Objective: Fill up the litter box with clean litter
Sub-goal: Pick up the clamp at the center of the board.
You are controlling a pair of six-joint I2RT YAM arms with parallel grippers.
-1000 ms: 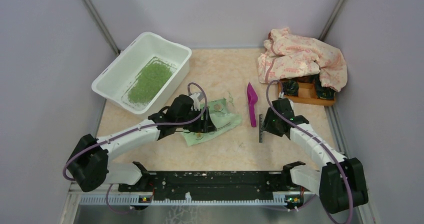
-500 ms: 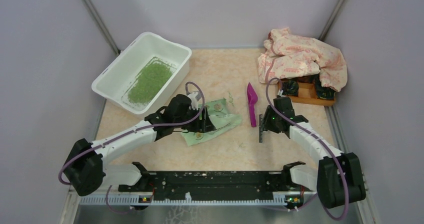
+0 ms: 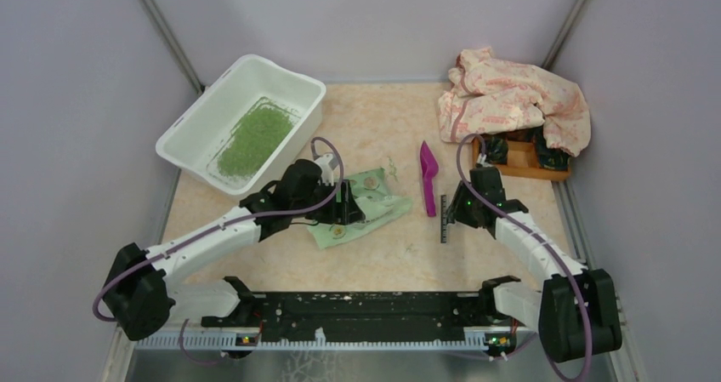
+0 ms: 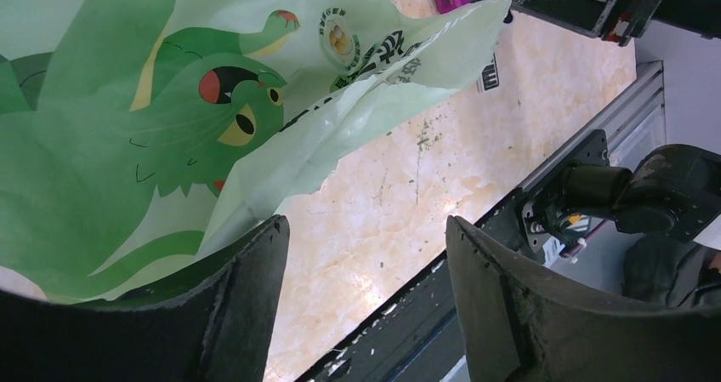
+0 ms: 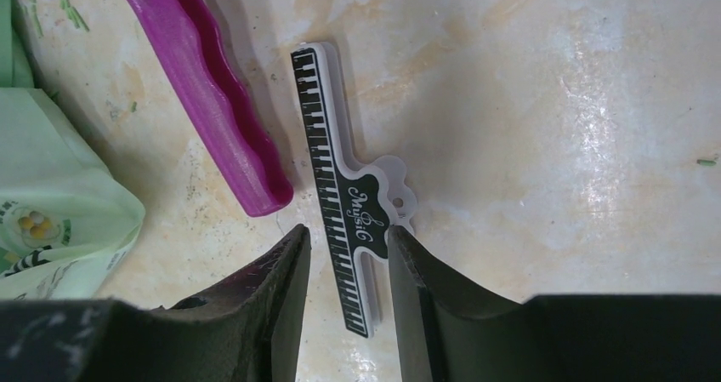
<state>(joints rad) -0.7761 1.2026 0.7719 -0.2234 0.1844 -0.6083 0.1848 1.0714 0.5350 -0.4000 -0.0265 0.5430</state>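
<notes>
Black and spread wide, the left hand [image 4: 366, 225] hangs over the edge of a crumpled light green printed bag [image 4: 170, 101] that lies on the beige marbled table [image 3: 366, 127]. Bare table shows between its fingers [image 4: 255, 297]. To its right, the right hand [image 5: 347, 230] hovers over a clip printed with piano keys [image 5: 340, 186]. This hand is only narrowly parted, one finger on each side of the clip, not pinching it. A magenta scoop [image 5: 204, 84] lies just left of the clip. Farther back on the left stands the litter box [image 3: 223, 93], with the clean litter [image 3: 253, 139] a green patch on its floor. At far right, a floral cloth [image 3: 510, 101] drapes over an orange wooden tray [image 3: 527, 171].
</notes>
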